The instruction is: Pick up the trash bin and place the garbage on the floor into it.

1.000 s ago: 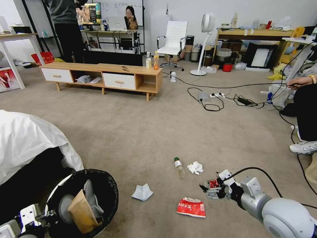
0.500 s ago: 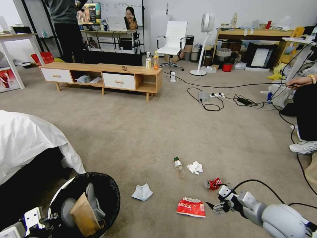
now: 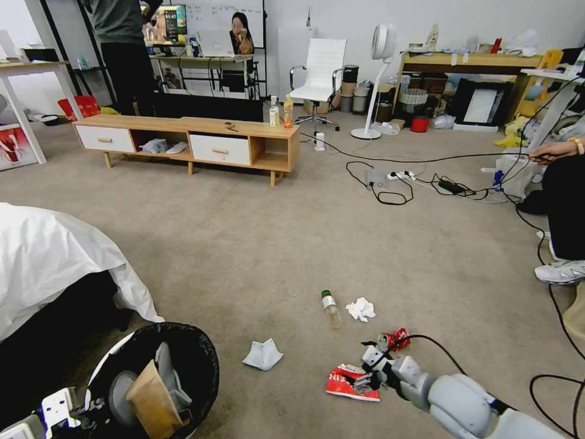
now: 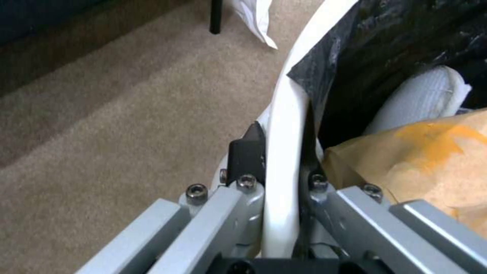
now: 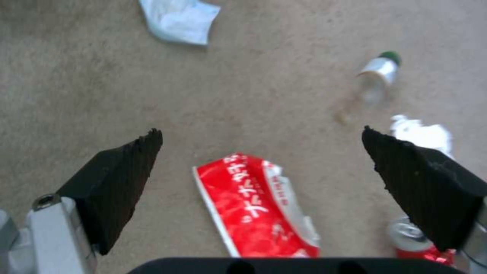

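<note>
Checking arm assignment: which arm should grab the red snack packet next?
Right. The right gripper hangs open directly over the snack packet on the floor. The left gripper is shut on the trash bin rim, so it's likely unavailable.

The snack packet (image 3: 352, 383) lies right of one tissue (image 3: 262, 355) (bottle (image 3: 331, 309) and can (image 3: 394, 339) behind it).
</note>
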Tool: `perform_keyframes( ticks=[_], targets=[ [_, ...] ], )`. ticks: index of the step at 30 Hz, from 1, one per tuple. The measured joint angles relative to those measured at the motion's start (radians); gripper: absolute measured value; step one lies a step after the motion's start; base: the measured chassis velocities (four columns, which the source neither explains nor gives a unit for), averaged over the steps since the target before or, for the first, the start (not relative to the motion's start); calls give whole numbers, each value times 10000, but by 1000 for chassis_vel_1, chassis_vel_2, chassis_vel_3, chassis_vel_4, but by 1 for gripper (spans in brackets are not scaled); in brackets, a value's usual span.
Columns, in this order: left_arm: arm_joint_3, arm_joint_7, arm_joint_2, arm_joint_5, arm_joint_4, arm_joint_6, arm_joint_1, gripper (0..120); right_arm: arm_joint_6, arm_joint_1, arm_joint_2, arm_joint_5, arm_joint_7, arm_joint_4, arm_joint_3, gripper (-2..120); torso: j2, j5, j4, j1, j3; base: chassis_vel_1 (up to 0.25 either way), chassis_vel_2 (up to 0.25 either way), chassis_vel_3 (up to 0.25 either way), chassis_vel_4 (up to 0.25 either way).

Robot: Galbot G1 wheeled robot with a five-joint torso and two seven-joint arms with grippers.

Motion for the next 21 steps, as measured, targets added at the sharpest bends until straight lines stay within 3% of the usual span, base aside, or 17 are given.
perform_keyframes(
  ticks=[21],
  targets=[
    [96, 44, -101, 236, 424, -18, -174, 2, 1082, 408, 913, -596, 41, -2489, -789, 100, 0, 0, 0, 0, 0, 0, 0, 0, 0]
  ],
)
